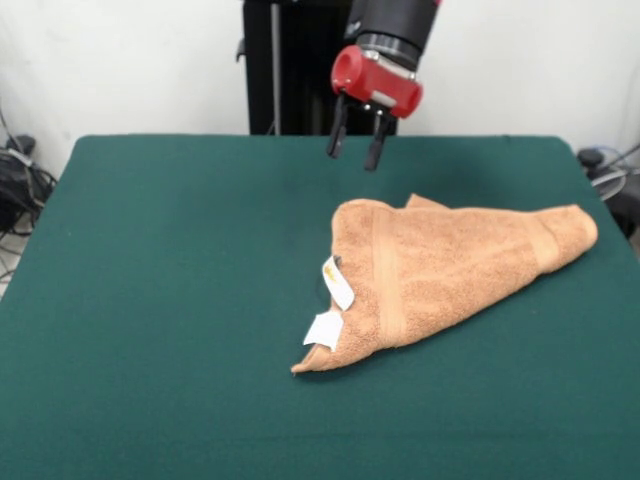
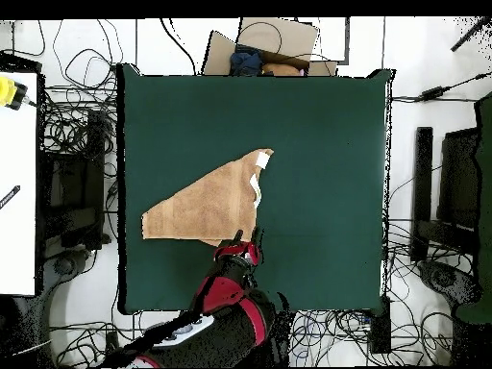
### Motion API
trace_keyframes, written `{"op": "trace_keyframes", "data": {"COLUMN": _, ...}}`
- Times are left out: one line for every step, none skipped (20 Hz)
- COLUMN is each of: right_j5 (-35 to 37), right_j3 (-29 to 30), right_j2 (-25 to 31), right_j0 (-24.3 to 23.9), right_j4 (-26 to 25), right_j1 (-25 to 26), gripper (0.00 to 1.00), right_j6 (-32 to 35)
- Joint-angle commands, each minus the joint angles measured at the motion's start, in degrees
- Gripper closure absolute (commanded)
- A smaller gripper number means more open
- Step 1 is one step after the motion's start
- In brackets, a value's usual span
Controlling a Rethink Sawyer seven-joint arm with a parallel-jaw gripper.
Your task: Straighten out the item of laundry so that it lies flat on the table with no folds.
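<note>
Hanging above the towel, the fingers stand wide apart, gripping nothing.

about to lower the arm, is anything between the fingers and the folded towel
Nothing visible. The red-and-black gripper hangs open above the far edge of the folded orange-tan terry towel; only open air separates them.

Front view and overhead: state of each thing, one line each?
towel: folded over into a rough triangle, not flat, lying on the table, not held.
white tags: exposed at the towel's folded edge, two showing.
pincer: open, empty, raised above the towel's edge, not touching it.
table: green cover, bears only the towel.
</note>
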Motion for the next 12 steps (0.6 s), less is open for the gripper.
{"op": "trace_keyframes", "data": {"right_j5": 7.3, "right_j3": -2.5, "right_j2": 7.7, "right_j0": -0.6, "right_j4": -1.8, "right_j1": 0.4, "gripper": 0.00, "right_j6": 4.9}}
{"op": "trace_keyframes", "data": {"right_j5": 7.6, "right_j3": -2.5, "right_j2": 7.7, "right_j0": -0.6, "right_j4": -1.7, "right_j1": 0.3, "gripper": 0.00, "right_j6": 4.8}}
{"op": "trace_keyframes", "data": {"right_j5": 7.7, "right_j3": -2.4, "right_j2": 7.6, "right_j0": -0.5, "right_j4": -1.7, "right_j1": 0.3, "gripper": 0.00, "right_j6": 4.9}}
{"op": "trace_keyframes", "data": {"right_j5": 7.7, "right_j3": -2.3, "right_j2": 7.5, "right_j0": -0.3, "right_j4": -1.4, "right_j1": 0.4, "gripper": 0.00, "right_j6": 4.9}}
{"op": "trace_keyframes", "data": {"right_j5": 7.9, "right_j3": -2.2, "right_j2": 7.6, "right_j0": -0.4, "right_j4": -1.5, "right_j1": 0.3, "gripper": 0.00, "right_j6": 5.0}}
{"op": "trace_keyframes", "data": {"right_j5": 7.9, "right_j3": -2.2, "right_j2": 7.6, "right_j0": -0.5, "right_j4": -1.6, "right_j1": 0.2, "gripper": 0.00, "right_j6": 5.1}}
{"op": "trace_keyframes", "data": {"right_j5": 7.9, "right_j3": -2.2, "right_j2": 7.7, "right_j0": -0.6, "right_j4": -1.8, "right_j1": 0.1, "gripper": 0.00, "right_j6": 5.2}}
{"op": "trace_keyframes", "data": {"right_j5": 7.6, "right_j3": -2.1, "right_j2": 7.7, "right_j0": -0.7, "right_j4": -1.8, "right_j1": 0.3, "gripper": 0.00, "right_j6": 5.3}}
{"op": "trace_keyframes", "data": {"right_j5": 7.7, "right_j3": -2.0, "right_j2": 7.8, "right_j0": -0.8, "right_j4": -1.9, "right_j1": 0.3, "gripper": 0.00, "right_j6": 5.4}}
{"op": "trace_keyframes", "data": {"right_j5": 7.5, "right_j3": -2.0, "right_j2": 7.9, "right_j0": -0.9, "right_j4": -1.9, "right_j1": 0.4, "gripper": 0.00, "right_j6": 5.4}}
{"op": "trace_keyframes", "data": {"right_j5": 7.4, "right_j3": -2.0, "right_j2": 7.9, "right_j0": -0.9, "right_j4": -1.9, "right_j1": 0.5, "gripper": 0.00, "right_j6": 5.5}}
{"op": "trace_keyframes", "data": {"right_j5": 7.5, "right_j3": -2.0, "right_j2": 8.1, "right_j0": -1.0, "right_j4": -1.9, "right_j1": 0.5, "gripper": 0.00, "right_j6": 5.6}}
